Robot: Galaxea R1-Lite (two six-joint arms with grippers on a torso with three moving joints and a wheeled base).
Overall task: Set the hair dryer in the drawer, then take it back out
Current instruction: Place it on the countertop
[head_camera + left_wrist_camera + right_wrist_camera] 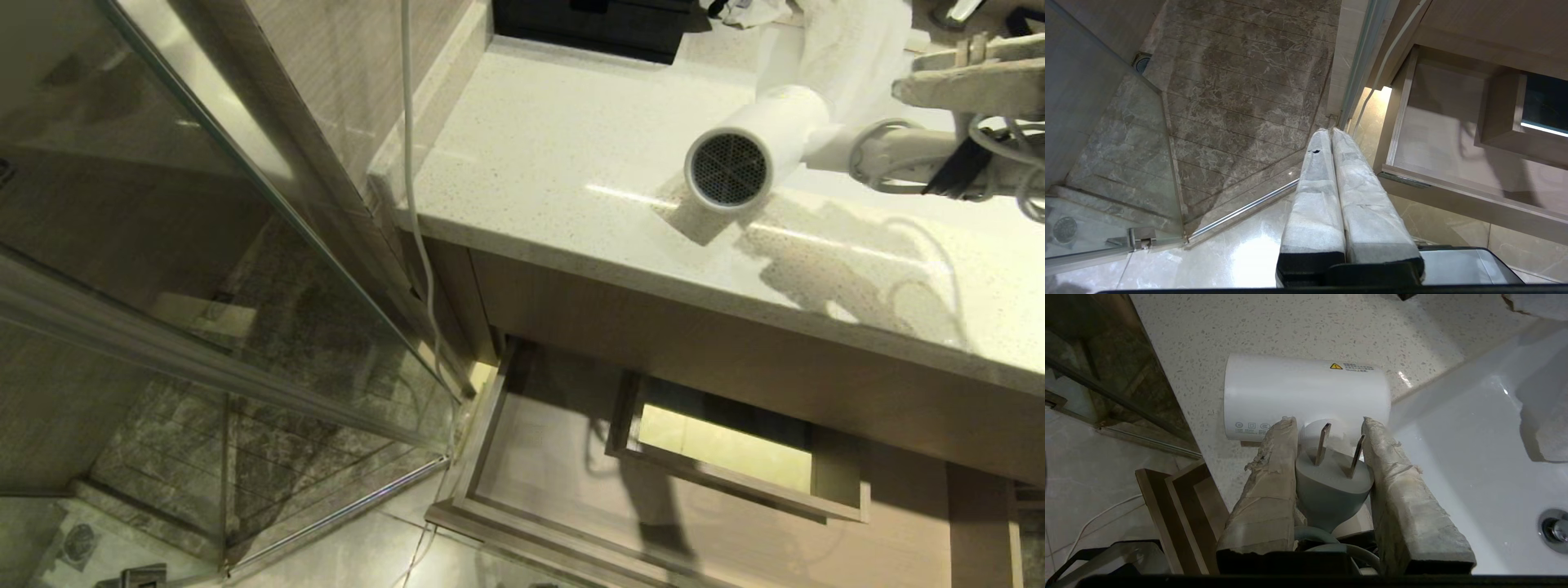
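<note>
The white hair dryer (759, 147) hangs just above the speckled countertop (555, 139), its dark mesh grille facing the front edge. My right gripper (890, 122) reaches in from the right and is shut on its plug. In the right wrist view the barrel (1306, 392) with its yellow warning sticker lies across the fingertips, and the grey plug (1327, 477) and coiled cord are wedged between the fingers of this gripper (1327, 422). Below the counter the light-wood drawer (522, 531) stands pulled out, a boxed cutout (735, 482) in its floor. My left gripper (1330, 132) is parked shut over the floor tiles.
A glass shower partition (245, 245) stands at the left, close to the drawer's (1437, 134) corner. A white cable (412, 163) hangs down the wall beside it. The white sink basin (1474, 437) lies right of the dryer. A towel (849, 41) and a black box (596, 24) sit at the counter's back.
</note>
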